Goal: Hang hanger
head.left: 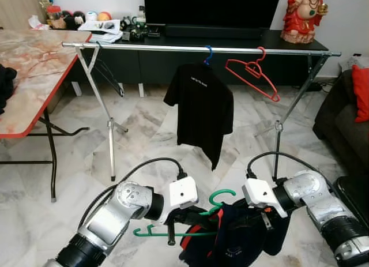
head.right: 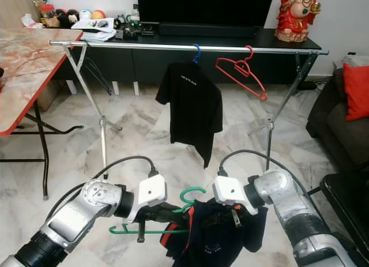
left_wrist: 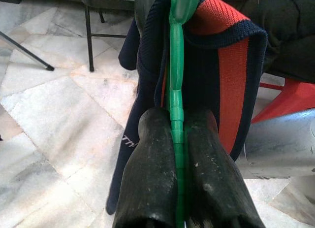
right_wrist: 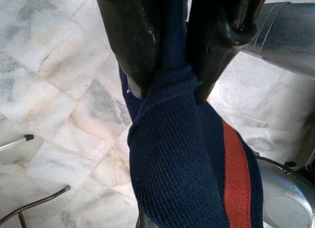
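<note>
At far left a marble-patterned tabletop [head.left: 29, 71] with a red edge stands clear of the work. The left end effector [head.left: 183, 220] is low in front of the robot, its two black fingers [left_wrist: 152, 179] pressed together on the bar of the green hanger [head.left: 173, 231], which they pinch edge-on in the left wrist view. The navy garment with a red stripe [head.left: 233, 241] drapes from that hanger, whose hook [head.left: 222, 198] rises between the two wrists. The right end effector [head.left: 262, 218] is closed on a fold of the same knit; the right wrist view shows the cloth squeezed between its fingertips [right_wrist: 135, 50]. Ahead, well apart from the load, the chrome drying rail [head.left: 144, 47] spans the room and carries a black T-shirt [head.left: 202, 114] on a blue hanger and, to its right, a bare red hanger [head.left: 253, 74]. Assessment: the hanger is held but only partly in the garment; the step in hand is fitting the garment onto the hanger. The next move calls for getting the hanger's bare left end into the garment's other shoulder; only then does the hook go to the rail, probably onto the open stretch left of the T-shirt, with the right end effector releasing the cloth so it hangs free.
</note>
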You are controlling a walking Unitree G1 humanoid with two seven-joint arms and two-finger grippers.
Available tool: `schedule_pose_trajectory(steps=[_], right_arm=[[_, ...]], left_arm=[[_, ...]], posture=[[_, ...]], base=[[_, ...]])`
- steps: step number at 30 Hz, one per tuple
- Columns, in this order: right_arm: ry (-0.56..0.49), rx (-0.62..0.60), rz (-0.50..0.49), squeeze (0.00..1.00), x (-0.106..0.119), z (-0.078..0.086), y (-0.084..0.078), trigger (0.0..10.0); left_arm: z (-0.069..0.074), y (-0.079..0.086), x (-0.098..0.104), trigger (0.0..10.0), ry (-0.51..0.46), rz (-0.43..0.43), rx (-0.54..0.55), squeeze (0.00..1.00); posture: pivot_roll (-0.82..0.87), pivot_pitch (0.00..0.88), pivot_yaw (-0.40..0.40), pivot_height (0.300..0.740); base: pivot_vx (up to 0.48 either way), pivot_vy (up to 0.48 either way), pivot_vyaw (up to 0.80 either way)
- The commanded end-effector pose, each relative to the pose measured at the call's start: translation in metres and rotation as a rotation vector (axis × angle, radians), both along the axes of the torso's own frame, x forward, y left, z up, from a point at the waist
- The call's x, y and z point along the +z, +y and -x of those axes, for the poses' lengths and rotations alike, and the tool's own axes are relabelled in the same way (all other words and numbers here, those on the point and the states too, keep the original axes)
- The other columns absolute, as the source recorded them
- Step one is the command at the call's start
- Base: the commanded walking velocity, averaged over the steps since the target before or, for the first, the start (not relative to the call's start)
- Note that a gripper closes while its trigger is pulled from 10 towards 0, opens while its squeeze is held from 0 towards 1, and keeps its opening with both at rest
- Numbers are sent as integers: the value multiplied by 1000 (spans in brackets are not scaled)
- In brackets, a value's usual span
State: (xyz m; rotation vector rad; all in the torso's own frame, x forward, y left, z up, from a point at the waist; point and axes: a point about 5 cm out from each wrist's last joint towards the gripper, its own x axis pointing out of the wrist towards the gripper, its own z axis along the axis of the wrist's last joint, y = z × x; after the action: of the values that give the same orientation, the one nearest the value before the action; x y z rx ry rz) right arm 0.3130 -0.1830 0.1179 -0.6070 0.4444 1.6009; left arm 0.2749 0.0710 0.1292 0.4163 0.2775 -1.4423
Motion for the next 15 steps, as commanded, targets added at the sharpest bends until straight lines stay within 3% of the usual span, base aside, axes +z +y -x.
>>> schedule_pose_trajectory(steps=[1,15], right_arm=[[24,31,5,0,-3,2,3,0],[45,43,15,0,-5,4,4,0]], left_arm=[[-3,-8,17,10000,-76,41,-31,0],[-6,-8,19,10000,-104,34,-27,0]], posture=[[-27,86,-75,740],[-28,62,-71,740]], base=[[0,0,0],[0,0,0]])
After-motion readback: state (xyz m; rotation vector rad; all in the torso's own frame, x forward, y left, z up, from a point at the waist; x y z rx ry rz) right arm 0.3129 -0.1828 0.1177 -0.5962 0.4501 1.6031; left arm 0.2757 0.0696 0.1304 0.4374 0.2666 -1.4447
